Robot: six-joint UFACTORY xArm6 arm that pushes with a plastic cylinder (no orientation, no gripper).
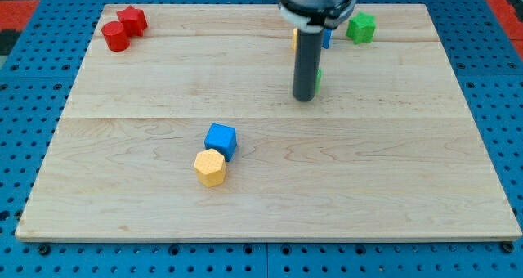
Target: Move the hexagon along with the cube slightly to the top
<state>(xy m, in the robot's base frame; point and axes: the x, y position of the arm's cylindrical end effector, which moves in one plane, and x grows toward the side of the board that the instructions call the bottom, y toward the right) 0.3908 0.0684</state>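
A yellow hexagon (210,168) lies on the wooden board (368,172) left of centre, near the view's bottom. A blue cube (221,139) touches it at its upper right. My tip (303,98) is on the board well to the upper right of both blocks, apart from them. The rod hides most of a small green block (318,79) at its right side, and parts of a yellow block (294,39) and a blue block (327,38) behind it higher up.
A red star-shaped block (131,19) and a red cylinder (115,37) touch each other at the top left corner. A green star-shaped block (360,27) sits near the top edge, right of the rod.
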